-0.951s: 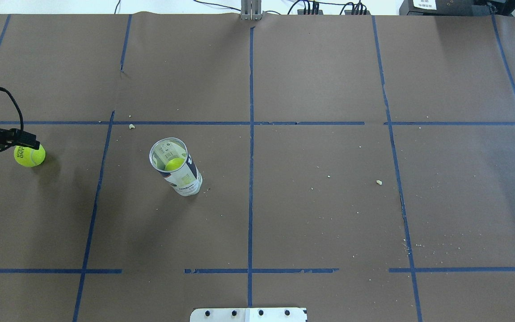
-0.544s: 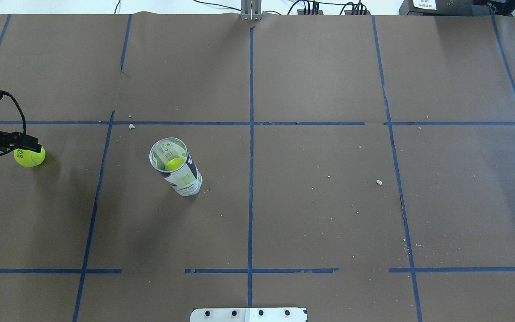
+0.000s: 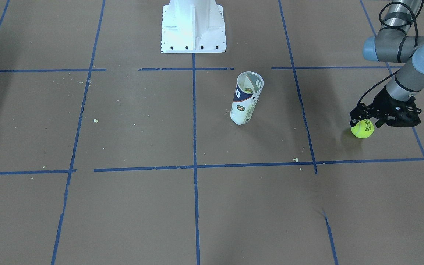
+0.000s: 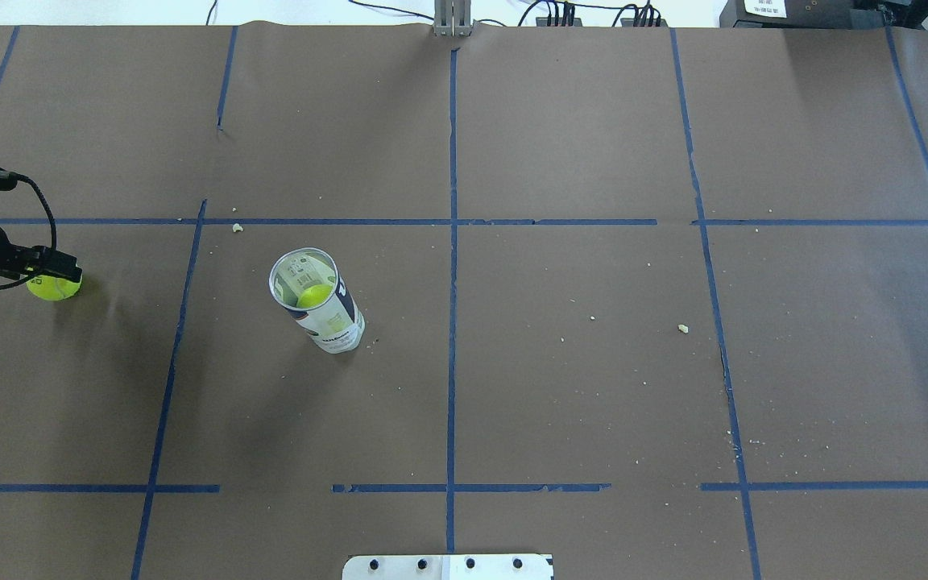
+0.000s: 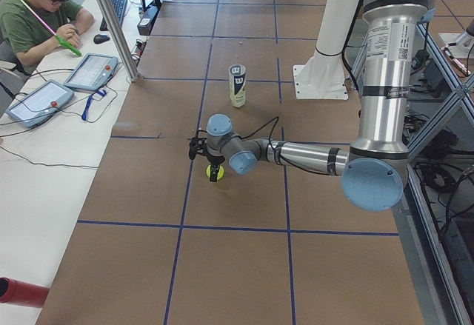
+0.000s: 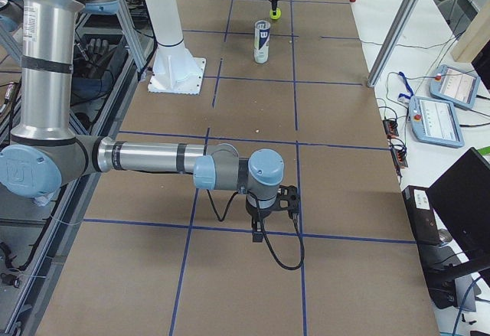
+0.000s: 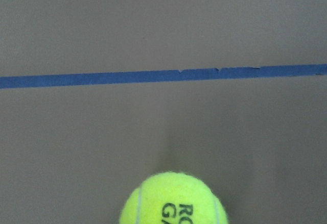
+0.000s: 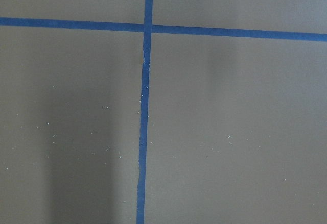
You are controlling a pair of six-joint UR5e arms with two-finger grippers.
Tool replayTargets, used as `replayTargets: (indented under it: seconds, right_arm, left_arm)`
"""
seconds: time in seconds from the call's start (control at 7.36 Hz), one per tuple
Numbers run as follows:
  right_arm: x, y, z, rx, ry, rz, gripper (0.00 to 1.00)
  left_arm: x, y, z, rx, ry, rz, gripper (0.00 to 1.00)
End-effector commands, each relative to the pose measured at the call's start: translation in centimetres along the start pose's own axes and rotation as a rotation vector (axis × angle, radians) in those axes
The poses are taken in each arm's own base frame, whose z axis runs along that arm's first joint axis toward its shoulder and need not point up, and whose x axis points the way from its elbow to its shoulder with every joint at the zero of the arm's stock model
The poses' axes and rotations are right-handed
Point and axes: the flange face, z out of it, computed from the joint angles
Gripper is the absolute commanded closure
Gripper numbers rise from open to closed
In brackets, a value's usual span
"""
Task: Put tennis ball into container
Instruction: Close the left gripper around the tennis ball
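while container (image 4: 316, 300) stands upright, l. jaws at tennis ball (image 4: 54, 287).

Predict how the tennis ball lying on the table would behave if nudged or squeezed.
Round and loose on the flat table, the tennis ball would probably roll if nudged. Its fuzzy surface likely resists slipping. Smaller than the container, it is probably light.
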Motion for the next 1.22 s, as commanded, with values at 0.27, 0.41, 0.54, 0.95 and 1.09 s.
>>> replayTargets:
  seconds: [0.27,0.41,0.54,0.95,1.09]
  right_arm:
    - [-0.04,-0.06,-0.04,0.001,0.000,-0.001,0.00]
    - [0.02,0.02,0.02,-0.001,0.000,0.001,0.00]
    - [-0.04,-0.06,-0.04,0.001,0.000,-0.001,0.00]
    - [-0.04,-0.06,-0.04,0.001,0.000,-0.001,0.00]
    - [-0.04,-0.06,-0.04,0.001,0.000,-0.001,0.00]
  left_arm:
    - [-0.31,0.47,1.14,-0.002,0.013,0.015,0.00]
    - [-0.21,0.56,1.24,-0.004,0.013,0.019,0.00]
    - [-0.09,0.64,1.33,-0.005,0.015,0.021,0.00]
    - [0.09,0.71,1.51,-0.009,0.015,0.026,0.17]
    - [0.09,0.71,1.51,-0.009,0.015,0.026,0.46]
